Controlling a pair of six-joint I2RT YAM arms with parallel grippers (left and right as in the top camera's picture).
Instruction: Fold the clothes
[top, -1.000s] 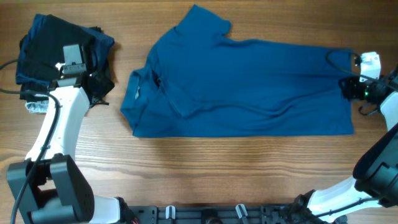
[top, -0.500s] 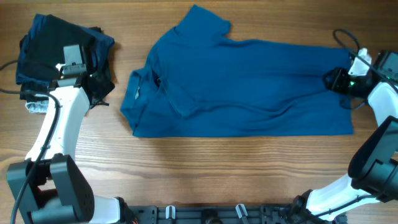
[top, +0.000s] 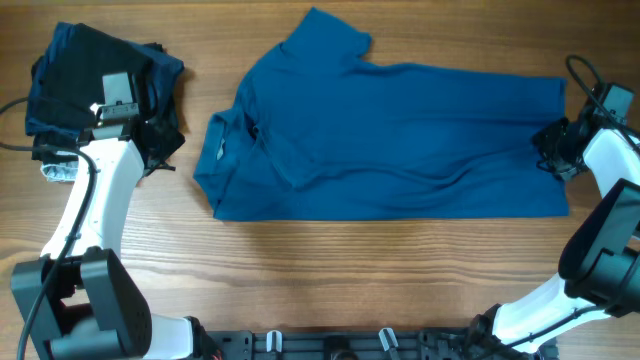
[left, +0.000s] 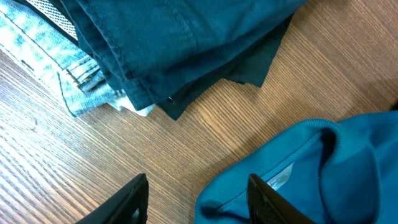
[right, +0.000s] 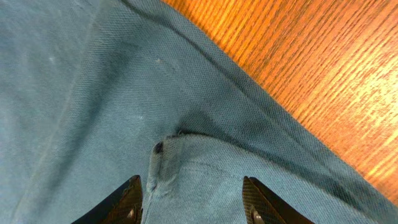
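Observation:
The medium-blue polo shirt (top: 400, 140) lies spread across the table, with its collar (top: 215, 140) to the left and its hem to the right. One sleeve points to the far side. My right gripper (top: 550, 152) is open over the hem at the shirt's right edge. In the right wrist view its fingers (right: 194, 205) straddle the fabric by the hem's side slit (right: 160, 149), holding nothing. My left gripper (top: 158, 140) is open and empty between the dark pile and the collar. In the left wrist view its fingers (left: 199, 205) are over wood and the collar's edge (left: 298, 168).
A pile of folded navy and black garments (top: 90, 70) sits at the far left and also shows in the left wrist view (left: 174, 43). A bit of light denim (left: 81, 84) sticks out beneath it. Bare wood runs along the front edge (top: 350, 270).
My right gripper has moved from the shirt's far right corner in over the hem, then a little toward the front. The left arm and the shirt have not moved.

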